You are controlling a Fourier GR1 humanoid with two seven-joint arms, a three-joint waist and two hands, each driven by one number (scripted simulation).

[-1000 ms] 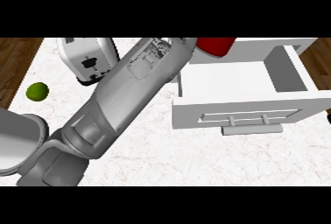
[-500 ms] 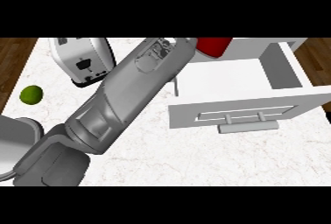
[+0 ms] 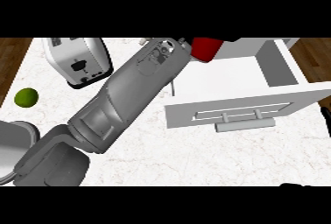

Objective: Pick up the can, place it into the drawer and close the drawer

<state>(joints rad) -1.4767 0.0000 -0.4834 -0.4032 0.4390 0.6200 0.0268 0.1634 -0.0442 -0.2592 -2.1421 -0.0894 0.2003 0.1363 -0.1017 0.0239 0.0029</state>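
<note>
Robot hand (image 3: 187, 42) at red can (image 3: 205, 48), over open drawer's (image 3: 226, 114) back edge.

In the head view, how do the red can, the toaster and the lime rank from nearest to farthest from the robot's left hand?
The left hand is mostly hidden at the top, at the end of the long grey forearm.
1. Red can: right beside the hand, at the drawer's far end.
2. Toaster: to the left, top of counter.
3. Lime: far left, lower.

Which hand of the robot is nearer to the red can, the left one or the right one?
Left. The left forearm reaches to the red can at the open drawer; its hand is hidden. The right hand shows only at the right edge, far below.
</note>
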